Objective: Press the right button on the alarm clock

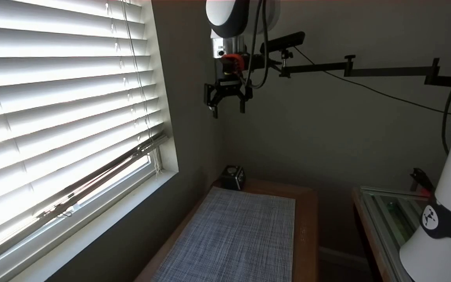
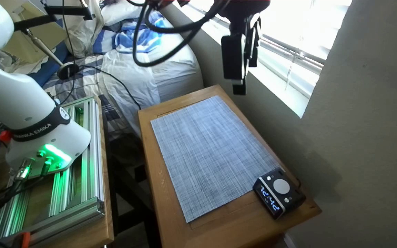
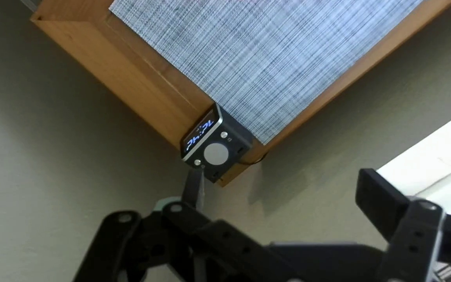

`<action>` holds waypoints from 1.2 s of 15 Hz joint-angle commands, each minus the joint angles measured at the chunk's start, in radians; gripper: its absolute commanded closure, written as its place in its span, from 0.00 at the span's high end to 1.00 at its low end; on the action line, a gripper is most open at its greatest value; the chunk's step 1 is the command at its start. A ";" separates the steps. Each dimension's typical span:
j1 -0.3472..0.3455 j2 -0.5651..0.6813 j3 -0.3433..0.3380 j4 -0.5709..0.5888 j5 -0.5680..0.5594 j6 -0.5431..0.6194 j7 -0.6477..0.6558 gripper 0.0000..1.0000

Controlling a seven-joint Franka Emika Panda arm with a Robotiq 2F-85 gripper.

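Well below the gripper [image 1: 228, 112] sits the alarm clock [image 2: 279, 193].

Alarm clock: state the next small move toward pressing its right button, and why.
Probably close the gripper, which hangs well clear of the alarm clock: the fingers stand wide apart and the right button is small, so together they may press it more cleanly.

I see smooth wood on the table [image 2: 229, 229], a coarsely woven mat [image 2: 212, 155] between its edges and, at one corner, the alarm clock [image 2: 279, 193], seemingly matt plastic, metallic in places.
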 commanded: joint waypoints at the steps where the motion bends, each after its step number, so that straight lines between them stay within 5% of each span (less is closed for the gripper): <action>1: 0.015 0.016 -0.022 0.009 0.000 0.003 -0.002 1.00; 5: 0.021 0.014 -0.021 0.009 0.000 0.002 -0.002 1.00; 10: 0.021 0.169 -0.035 0.083 -0.057 0.008 0.058 1.00; 18: 0.041 0.385 -0.108 0.169 -0.078 0.195 0.011 1.00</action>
